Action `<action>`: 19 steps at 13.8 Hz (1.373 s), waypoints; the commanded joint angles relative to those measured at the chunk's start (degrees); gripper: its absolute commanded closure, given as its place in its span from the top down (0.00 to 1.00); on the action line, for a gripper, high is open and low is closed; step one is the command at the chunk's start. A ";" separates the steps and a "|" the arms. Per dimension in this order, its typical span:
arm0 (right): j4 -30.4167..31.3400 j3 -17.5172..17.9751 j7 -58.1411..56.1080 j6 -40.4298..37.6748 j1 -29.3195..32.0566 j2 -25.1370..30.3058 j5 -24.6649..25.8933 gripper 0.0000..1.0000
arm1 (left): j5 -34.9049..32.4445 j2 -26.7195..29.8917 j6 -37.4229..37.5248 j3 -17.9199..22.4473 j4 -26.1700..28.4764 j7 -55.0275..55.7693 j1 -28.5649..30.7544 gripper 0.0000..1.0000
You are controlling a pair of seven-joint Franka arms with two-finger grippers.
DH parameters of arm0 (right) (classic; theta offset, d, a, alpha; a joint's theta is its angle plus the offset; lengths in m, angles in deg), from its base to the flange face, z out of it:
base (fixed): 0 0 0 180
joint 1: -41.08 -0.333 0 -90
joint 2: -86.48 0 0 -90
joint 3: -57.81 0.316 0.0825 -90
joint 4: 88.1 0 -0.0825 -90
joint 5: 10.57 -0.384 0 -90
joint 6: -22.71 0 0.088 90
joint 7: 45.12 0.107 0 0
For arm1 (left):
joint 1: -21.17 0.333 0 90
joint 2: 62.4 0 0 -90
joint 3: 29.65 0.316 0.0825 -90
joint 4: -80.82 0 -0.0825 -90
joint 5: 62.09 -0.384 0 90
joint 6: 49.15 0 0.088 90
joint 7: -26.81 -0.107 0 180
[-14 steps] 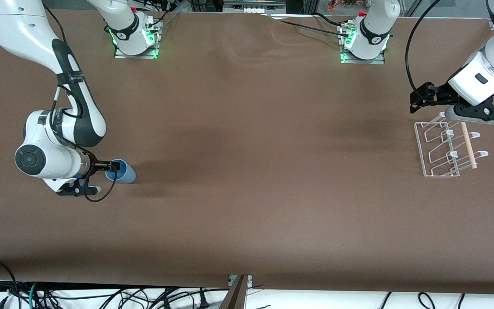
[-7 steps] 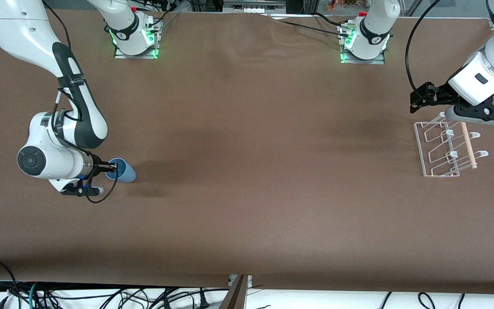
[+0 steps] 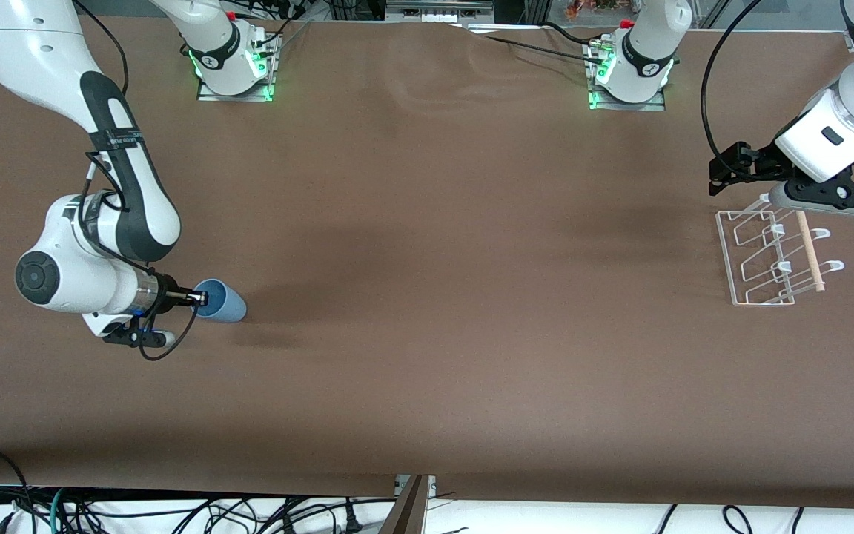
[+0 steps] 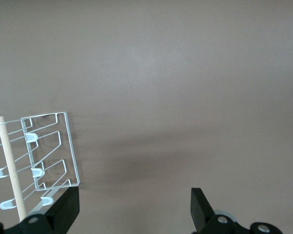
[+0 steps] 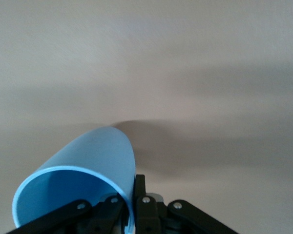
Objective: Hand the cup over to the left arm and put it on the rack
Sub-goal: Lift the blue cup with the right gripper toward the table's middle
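Observation:
The light-blue cup [image 3: 222, 302] is near the right arm's end of the table, upright with its open mouth toward the gripper. My right gripper [image 3: 199, 298] is shut on the cup's rim; in the right wrist view one finger [image 5: 145, 195] presses the outside of the wall of the cup [image 5: 95, 156] and the other is inside. The white wire rack [image 3: 768, 256] with its wooden dowel stands at the left arm's end. My left gripper [image 3: 727, 172] is open and empty, over the table beside the rack [image 4: 49, 151].
The brown table [image 3: 434, 259] holds nothing else. The two arm bases [image 3: 234, 63] [image 3: 627, 74] stand along the table edge farthest from the front camera. Cables hang under the edge nearest the front camera.
My right gripper has closed on the cup's rim and moved it a little toward the table's middle. The left arm has not moved.

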 commanded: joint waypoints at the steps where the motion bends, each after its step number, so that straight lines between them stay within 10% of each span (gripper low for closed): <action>1: -4.53 2.91 -0.61 -2.52 0.25 -0.21 -5.12 0.00 | 0.98 -0.58 1.14 -0.21 -1.52 0.23 0.44 1.00; 19: -13.07 19.36 17.85 -2.97 -1.60 -0.12 -20.48 0.00 | 0.98 -0.58 1.67 -0.21 -1.52 0.23 0.44 1.00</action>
